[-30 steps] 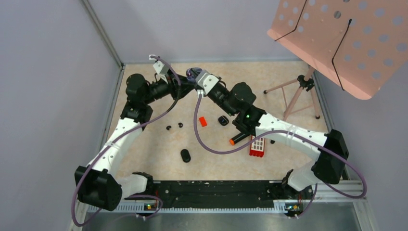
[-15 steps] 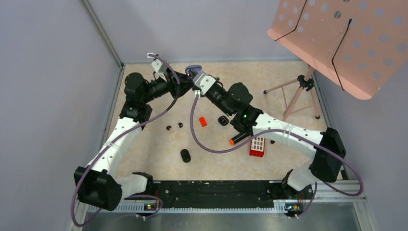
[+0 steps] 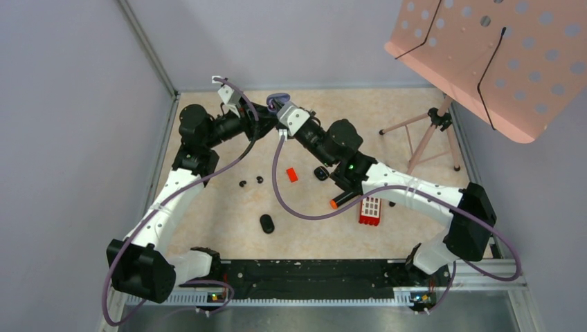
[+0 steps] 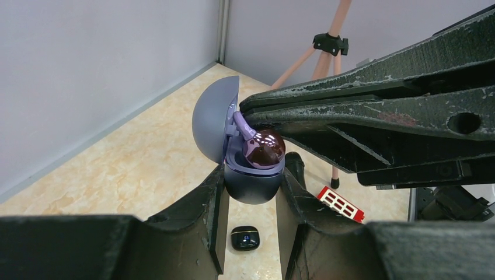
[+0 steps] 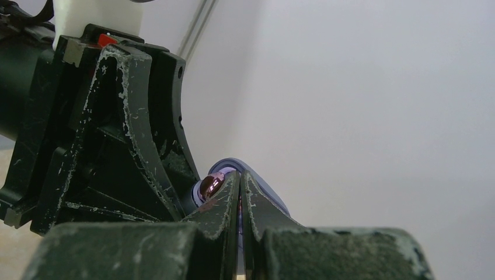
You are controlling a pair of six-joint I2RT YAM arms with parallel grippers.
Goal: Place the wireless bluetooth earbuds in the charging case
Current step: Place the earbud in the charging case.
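Beige marbled table (image 3: 208, 214). Lying on it: black earbud (image 3: 243, 184) near second black earbud (image 3: 259, 180), red block (image 3: 292, 175), black oval pod (image 3: 267, 223), orange-tipped marker (image 3: 335, 203), red-white rack (image 3: 370, 211). Tripod (image 3: 423, 135) standing far right.

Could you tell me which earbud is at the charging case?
The glossy purple earbud sitting in the open purple case; the two tiny black earbuds lie on the table.

Bright even light is filling all views, shadows falling soft; glossy earbud (image 4: 264, 149) is throwing glare, wrist-view foregrounds are blurring.
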